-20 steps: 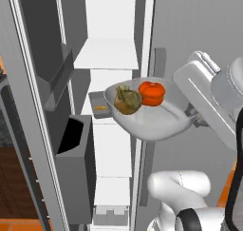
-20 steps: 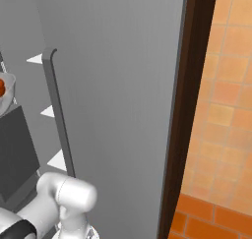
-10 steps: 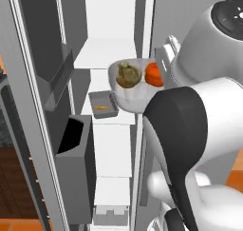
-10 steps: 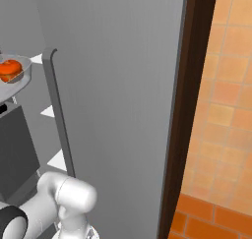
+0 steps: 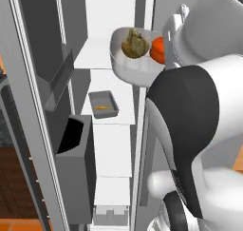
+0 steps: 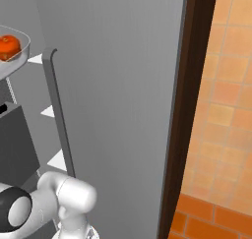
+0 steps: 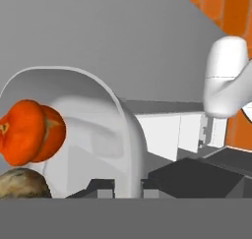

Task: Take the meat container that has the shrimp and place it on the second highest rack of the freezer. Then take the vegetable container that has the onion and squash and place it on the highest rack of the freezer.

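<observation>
- Freezer open at the left, its grey door swung out with dark door bins on the inner side
- White shelves stacked inside; meat container sitting on the second highest rack, one small orange shrimp lying in it
- Above that, the highest rack, with a pale rounded bowl held in the air just in front of and slightly over its right end
- In the bowl, a brownish onion beside an orange squash, the two close together
- Right of the bowl, white and dark arm links covering the rest of the left base view
- From the hand camera, gripper clenched on the bowl's rim, one dark fingertip either side of the wall
- Seen from the right base camera, bowl edge and squash at far left, then a closed grey door, then orange tiled wall
</observation>
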### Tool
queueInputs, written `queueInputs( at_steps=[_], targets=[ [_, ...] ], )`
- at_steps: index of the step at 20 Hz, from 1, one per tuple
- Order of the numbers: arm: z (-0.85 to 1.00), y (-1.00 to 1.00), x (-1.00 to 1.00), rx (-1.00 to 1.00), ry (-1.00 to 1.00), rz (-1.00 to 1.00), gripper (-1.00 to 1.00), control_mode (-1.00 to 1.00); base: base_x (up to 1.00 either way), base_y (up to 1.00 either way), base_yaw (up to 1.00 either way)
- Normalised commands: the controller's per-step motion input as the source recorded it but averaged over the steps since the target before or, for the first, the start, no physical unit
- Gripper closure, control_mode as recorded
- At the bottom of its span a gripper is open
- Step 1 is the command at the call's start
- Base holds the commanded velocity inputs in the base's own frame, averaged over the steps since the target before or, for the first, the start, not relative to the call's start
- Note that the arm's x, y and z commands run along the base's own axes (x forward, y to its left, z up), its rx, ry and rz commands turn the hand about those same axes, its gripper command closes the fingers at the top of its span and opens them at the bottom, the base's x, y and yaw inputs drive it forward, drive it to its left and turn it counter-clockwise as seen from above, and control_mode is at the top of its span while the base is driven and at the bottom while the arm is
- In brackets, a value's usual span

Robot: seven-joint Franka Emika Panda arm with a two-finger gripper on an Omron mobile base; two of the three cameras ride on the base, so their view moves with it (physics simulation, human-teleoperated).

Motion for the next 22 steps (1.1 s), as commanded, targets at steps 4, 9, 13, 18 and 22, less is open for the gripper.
queueInputs(
  at_steps=[4, 9, 13, 18, 22],
  targets=[
    [0.07, 0.51, 0.67, 0.0, -0.06, 0.0, 1.0, -1.0, 0.0, 0.0, 0.0],
    [0.0, 0.32, 0.79, 0.0, -0.15, 0.01, 1.0, -1.0, 0.0, 0.0, 0.0],
    [-0.11, 0.13, 0.86, 0.0, -0.23, 0.03, 1.0, -1.0, 0.0, 0.0, 0.0],
    [-0.32, 0.07, 0.82, -0.02, -0.15, 0.01, 1.0, -1.0, 0.0, 0.0, 0.0],
    [-0.33, 0.0, 0.84, -0.02, -0.04, 0.0, 1.0, -1.0, 0.0, 0.0, 0.0]
  ],
)
